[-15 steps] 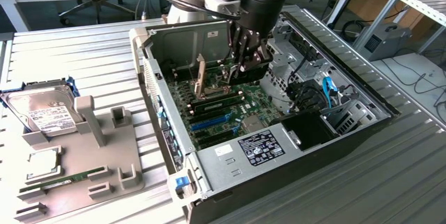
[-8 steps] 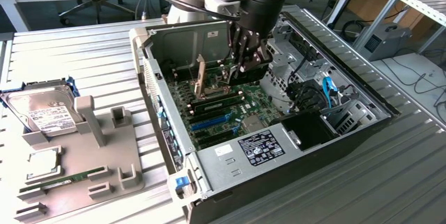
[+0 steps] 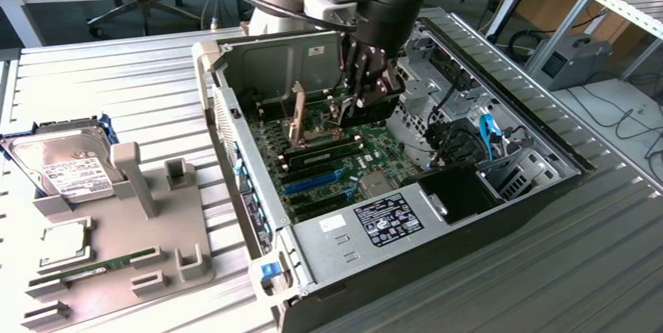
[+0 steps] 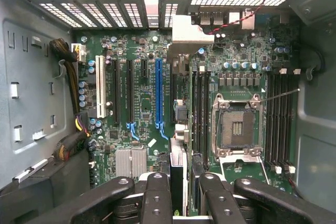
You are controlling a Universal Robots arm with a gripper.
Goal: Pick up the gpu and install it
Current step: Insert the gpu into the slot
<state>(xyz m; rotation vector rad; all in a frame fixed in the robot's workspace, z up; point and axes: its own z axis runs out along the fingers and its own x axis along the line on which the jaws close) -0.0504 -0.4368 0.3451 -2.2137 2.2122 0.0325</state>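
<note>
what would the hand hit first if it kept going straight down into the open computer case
Most likely the green motherboard, near the slots beside the long blue expansion slot. The hand points into the open grey computer case and grips a thin upright card edge-on, which would touch first; depth is unclear.

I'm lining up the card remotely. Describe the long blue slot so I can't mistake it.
Look inside the open computer case, at the green motherboard on its floor. Among its parallel expansion slots, it is the long blue slot; its neighbours are black, and one white slot lies further off.
</note>
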